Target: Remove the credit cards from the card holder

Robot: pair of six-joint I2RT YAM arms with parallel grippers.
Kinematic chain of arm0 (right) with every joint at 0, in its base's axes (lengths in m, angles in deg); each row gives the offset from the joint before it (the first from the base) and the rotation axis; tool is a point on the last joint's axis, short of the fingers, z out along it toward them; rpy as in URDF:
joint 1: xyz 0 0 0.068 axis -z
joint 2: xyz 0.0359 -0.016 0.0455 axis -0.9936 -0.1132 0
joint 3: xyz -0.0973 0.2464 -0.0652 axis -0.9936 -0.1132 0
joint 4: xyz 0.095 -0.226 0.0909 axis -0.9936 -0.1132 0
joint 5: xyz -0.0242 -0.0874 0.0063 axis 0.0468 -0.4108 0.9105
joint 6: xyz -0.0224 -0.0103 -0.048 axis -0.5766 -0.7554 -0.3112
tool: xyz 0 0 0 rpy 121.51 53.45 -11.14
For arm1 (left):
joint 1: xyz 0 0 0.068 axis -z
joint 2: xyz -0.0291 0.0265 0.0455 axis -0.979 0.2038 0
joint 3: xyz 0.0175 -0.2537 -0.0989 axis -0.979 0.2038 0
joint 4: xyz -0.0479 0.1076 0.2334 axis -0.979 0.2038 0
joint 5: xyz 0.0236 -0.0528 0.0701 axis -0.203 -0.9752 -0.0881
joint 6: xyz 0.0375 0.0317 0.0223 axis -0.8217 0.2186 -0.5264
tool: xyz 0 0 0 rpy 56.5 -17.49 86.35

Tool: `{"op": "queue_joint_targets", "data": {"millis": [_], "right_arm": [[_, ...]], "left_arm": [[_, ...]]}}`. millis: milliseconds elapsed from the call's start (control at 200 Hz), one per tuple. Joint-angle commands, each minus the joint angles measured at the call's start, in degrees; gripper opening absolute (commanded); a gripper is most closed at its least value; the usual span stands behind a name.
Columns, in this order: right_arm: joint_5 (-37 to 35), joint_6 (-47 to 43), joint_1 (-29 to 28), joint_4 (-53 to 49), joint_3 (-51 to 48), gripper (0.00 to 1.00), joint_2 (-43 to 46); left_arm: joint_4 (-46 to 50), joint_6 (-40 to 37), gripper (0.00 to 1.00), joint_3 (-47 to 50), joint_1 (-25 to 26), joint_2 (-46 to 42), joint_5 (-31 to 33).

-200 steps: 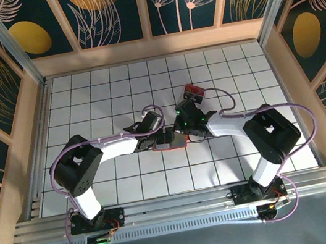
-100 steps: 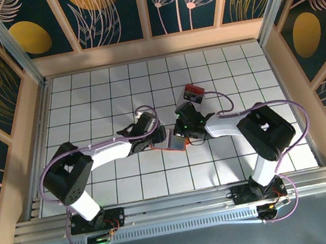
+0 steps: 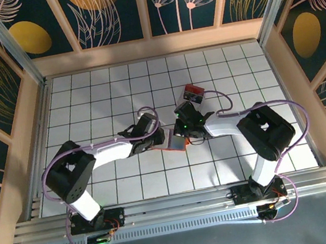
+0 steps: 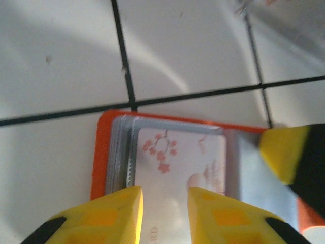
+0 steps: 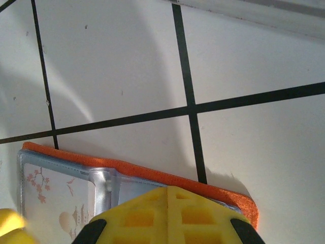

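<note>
**Open card holder between two claws**

The card holder (image 3: 176, 145) lies flat and open near the middle of the white tiled table (image 3: 102, 94), with both arms crowding over it from left and right. A clear box (image 3: 194, 92) with red contents sits apart, just beyond it and slightly to the right. The holder is an orange-rimmed rectangle with rounded corners and glossy blue-grey sleeves. A pale card (image 4: 177, 162) printed with pink blossoms shows on top. The left gripper (image 4: 165, 203) is closing, its yellow fingers narrowly apart over the card. The right gripper (image 5: 167, 206) is clenched over the holder's right half.
</note>
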State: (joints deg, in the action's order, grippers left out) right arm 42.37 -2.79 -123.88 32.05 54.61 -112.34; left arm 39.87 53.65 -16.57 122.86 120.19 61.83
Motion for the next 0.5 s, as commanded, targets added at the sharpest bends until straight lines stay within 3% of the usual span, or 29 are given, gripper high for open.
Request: {"op": "queue_joint_targets", "data": {"millis": [0, 355, 495], "right_arm": [[-1.7, -1.7, -0.1, -4.6, 1.9, 0.0, 1.7], [-2.8, 0.7, -2.7, -7.4, 6.5, 0.0, 7.9], [-1.7, 4.5, -4.4, -3.2, 5.1, 0.03, 8.4]], "left_arm": [[0.3, 1.4, 0.26, 1.6, -0.3, 2.5, -0.4], [-1.7, 4.5, 0.25, 3.1, -0.4, 2.6, -2.1], [-2.3, 4.8, 0.25, 3.8, -0.3, 1.9, -2.0]]}}
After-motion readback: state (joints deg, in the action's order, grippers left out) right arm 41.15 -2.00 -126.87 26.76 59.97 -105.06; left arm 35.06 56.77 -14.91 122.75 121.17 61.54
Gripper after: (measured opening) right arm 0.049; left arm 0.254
